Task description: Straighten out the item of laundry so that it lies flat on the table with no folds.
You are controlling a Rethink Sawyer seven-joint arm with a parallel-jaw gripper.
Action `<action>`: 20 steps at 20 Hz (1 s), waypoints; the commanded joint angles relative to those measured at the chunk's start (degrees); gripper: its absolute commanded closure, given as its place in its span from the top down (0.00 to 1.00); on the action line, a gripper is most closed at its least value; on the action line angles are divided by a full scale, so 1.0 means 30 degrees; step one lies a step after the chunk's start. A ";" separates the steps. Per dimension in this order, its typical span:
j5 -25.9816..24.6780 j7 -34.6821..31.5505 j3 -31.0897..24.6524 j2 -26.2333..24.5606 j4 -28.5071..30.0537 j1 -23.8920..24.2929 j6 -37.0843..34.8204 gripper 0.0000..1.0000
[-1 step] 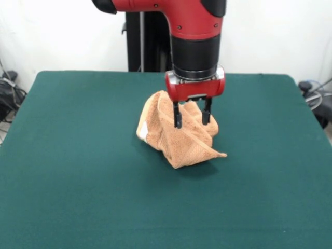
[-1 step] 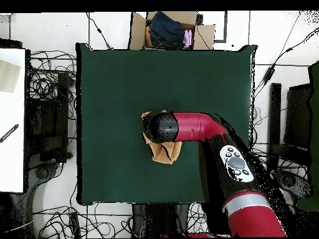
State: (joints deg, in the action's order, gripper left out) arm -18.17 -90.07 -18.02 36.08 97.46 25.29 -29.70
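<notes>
The item of laundry (image 1: 179, 140) is an orange-tan towel, crumpled in a folded heap near the middle of the dark green table (image 1: 62, 155). One pointed corner sticks out toward the front right, and a white tag shows at its left side. My gripper (image 1: 192, 120) hangs straight down over the heap's top, open, its two black fingers (image 1: 177, 118) spread apart with the tips still above the cloth. In the overhead view the arm's wrist (image 2: 161, 127) covers most of the towel (image 2: 164, 152). Only the towel's lower part and a sliver at its left show on the table (image 2: 112, 93).
A cardboard box (image 2: 140, 34) holding dark and pink clothes stands just past the table's top edge in the overhead view. Cables lie on the floor around the table. A white surface (image 2: 12, 118) sits at the left.
</notes>
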 commanded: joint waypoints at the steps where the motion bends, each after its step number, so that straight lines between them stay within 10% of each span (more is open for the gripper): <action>1: -0.1398 -0.0501 -0.0471 -0.1477 -0.0229 -0.0308 0.1412 1.00; 20: -0.0515 0.0447 -0.0932 -0.2534 -0.1884 0.0369 -0.0805 1.00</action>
State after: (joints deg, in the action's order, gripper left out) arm -18.32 -90.07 -18.03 30.44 95.27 25.45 -29.34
